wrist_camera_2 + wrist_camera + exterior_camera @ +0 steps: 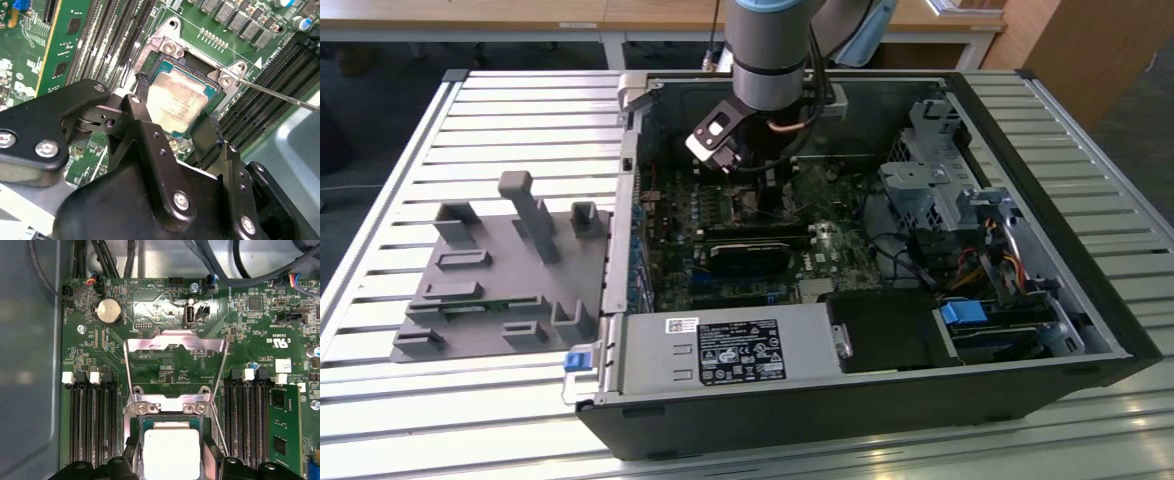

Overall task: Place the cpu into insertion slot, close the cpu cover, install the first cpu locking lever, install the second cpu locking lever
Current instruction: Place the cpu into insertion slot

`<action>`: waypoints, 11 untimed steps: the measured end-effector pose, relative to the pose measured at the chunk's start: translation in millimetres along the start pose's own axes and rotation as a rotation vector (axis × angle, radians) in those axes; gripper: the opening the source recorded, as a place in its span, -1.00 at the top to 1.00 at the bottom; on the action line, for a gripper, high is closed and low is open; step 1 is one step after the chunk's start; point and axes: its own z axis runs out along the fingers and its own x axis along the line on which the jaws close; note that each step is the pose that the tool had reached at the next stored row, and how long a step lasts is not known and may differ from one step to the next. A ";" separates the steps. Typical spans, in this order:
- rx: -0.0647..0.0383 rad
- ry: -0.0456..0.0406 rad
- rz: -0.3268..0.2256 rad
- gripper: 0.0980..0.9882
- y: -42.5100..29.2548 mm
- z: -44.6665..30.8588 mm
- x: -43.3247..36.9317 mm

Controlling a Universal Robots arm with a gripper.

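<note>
Slatted metal bench point(400, 400) underneath, wooden desks point(480, 12) behind. At the exterior view's left, resting on the slats, grey moulded fixture point(494, 275) with upright posts. Just beside it, open black computer case point(881, 420) lying on its side, with green motherboard point(761, 250) exposed and labelled silver power supply point(720, 350) along the near edge. Reaching down into the middle of the case, arm point(774, 50), with gripper point(750, 182) low over the board. Toward the exterior view's right, metal drive cage point(927, 185) and coloured cables point(1001, 265). In both wrist views, cpu point(177, 100): small flat square, dull silver-grey top with faint smudges, thin green border, lying level over the insertion slot point(197, 64) between rows of black memory slots point(87, 425). Black fingers point(150, 140) open around two opposite edges of the cpu, not clamped on it. Fully seated or not, cannot tell. In the first wrist view, cpu cover point(175, 347): thin silvery frame with a square window, swung open, clear of the cpu, fixed by two screws just beside the chip. In the second wrist view, thin wire locking lever point(280, 96), unlatched, jutting out past the slot's corner.
</note>
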 end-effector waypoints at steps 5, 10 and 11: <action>0.005 -0.0001 0.000 -0.13 0.5 -6.7 0.0; 0.011 -0.0003 0.000 0.41 1.0 -8.9 0.0; 0.012 -0.0004 0.000 0.41 1.1 -9.3 0.0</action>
